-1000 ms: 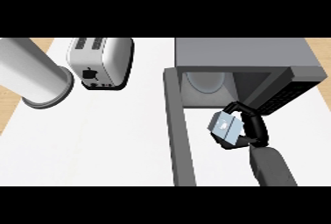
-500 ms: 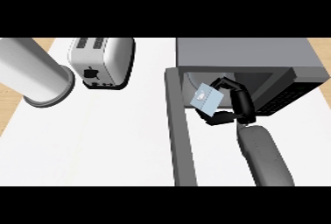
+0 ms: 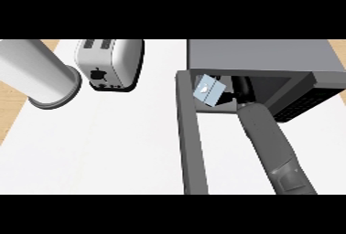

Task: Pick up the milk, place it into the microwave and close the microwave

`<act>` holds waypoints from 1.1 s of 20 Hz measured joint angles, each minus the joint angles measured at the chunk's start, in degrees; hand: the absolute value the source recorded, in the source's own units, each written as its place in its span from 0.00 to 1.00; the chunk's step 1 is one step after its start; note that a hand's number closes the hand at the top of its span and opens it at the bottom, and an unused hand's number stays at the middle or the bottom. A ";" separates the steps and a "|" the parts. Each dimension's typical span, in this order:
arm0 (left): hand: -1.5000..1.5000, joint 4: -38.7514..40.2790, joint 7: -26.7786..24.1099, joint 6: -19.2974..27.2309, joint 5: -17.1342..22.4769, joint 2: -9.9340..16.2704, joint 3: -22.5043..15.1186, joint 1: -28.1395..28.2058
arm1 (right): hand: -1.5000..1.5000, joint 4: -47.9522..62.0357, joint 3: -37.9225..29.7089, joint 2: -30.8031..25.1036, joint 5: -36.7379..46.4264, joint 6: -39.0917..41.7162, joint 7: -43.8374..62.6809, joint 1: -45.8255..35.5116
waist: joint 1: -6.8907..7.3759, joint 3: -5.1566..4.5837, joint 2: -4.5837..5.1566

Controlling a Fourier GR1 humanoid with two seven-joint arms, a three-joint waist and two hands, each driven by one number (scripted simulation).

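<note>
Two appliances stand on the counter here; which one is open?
The microwave at the right: its door is swung out toward the camera, and the right hand holds the milk carton at its opening. The toaster has no door.

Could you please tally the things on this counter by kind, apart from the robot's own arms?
Microwave: 1
Toaster: 1
Milk carton: 1, held by the right hand
White cylinder: 1
Total: 4
</note>
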 measured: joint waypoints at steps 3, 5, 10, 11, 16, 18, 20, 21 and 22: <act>0.00 0.40 0.76 0.59 -0.04 0.77 -0.19 -1.50 | 1.00 6.67 -1.09 -0.51 1.61 -3.54 -1.09 -4.45 | 0.44 -0.02 0.20; 0.00 0.90 0.59 0.29 -0.64 0.93 -0.37 -2.16 | 1.00 10.52 -1.80 -1.23 2.35 -5.23 -1.79 -6.90 | 0.78 0.01 0.38; 0.00 1.45 1.06 0.16 -0.64 1.40 -1.05 -3.44 | 1.00 17.82 -3.98 -3.23 3.07 -9.04 -2.83 -11.62 | 2.09 0.12 1.14; 0.00 1.69 0.99 0.07 -0.67 1.61 -0.95 -3.68 | 1.00 18.86 -4.25 -3.58 3.25 -9.85 -3.13 -12.25 | 2.23 0.16 1.25; 0.00 2.41 0.91 -0.41 -0.39 2.19 -0.91 -4.31 | 1.00 22.10 -4.94 -4.99 4.70 -16.84 -5.24 -13.85 | 3.30 0.29 1.83; 0.00 2.88 0.66 -0.79 -0.86 2.05 -1.34 -4.67 | 1.00 23.27 -4.78 -5.97 5.64 -19.19 -6.00 -14.46 | 3.81 0.30 2.21; 0.00 2.86 0.73 -0.80 -1.26 1.93 -1.88 -5.13 | 1.00 24.62 -4.62 -6.86 6.48 -21.15 -6.10 -15.17 | 4.25 0.31 2.49; 0.00 3.06 0.67 -0.99 -1.21 2.11 -1.88 -5.27 | 1.00 25.18 -4.58 -7.37 6.78 -21.74 -6.30 -15.43 | 4.55 0.33 2.61; 0.00 3.34 0.67 -0.99 -1.42 2.22 -2.06 -5.67 | 1.00 25.89 -4.38 -7.82 7.27 -22.41 -6.21 -15.83 | 4.67 0.33 2.75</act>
